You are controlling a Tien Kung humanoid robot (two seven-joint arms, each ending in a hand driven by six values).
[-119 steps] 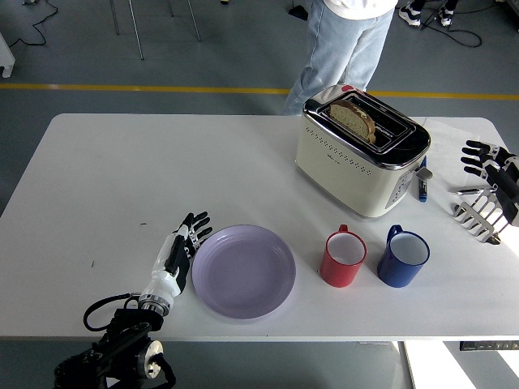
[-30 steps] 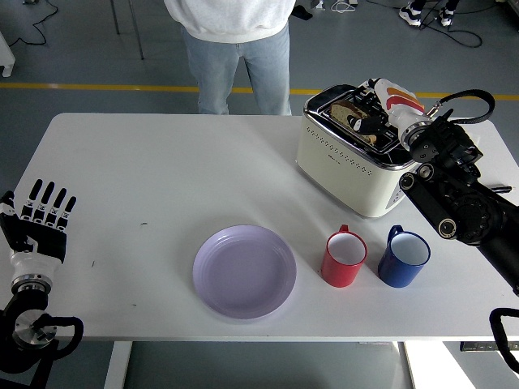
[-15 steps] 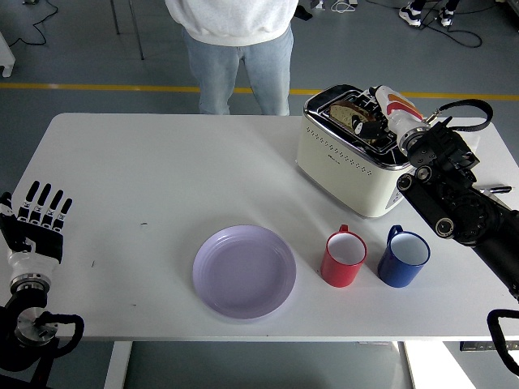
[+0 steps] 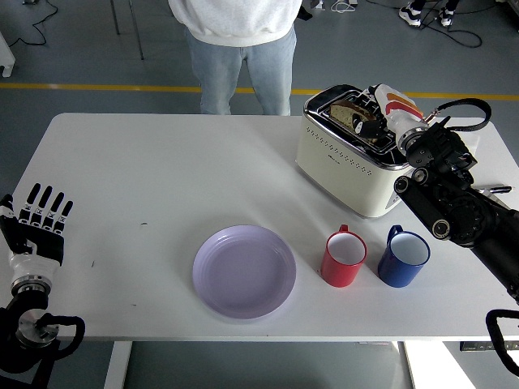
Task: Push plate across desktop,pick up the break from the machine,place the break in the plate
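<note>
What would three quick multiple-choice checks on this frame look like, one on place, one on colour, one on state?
1. Where is the right hand?
A. over the plate
B. at the toaster's top slots
C. beside the blue mug

2. What colour is the mug nearest the plate?
A. red
B. blue
C. white

3. What state is the plate in?
A. holding bread
B. empty
C. stacked on a mug

Answers: 1 B, the right hand reaches into the top of the toaster at the bread. 2 A, the red mug stands between the plate and the blue mug. 3 B, the plate's purple surface lies bare on the table.
</note>
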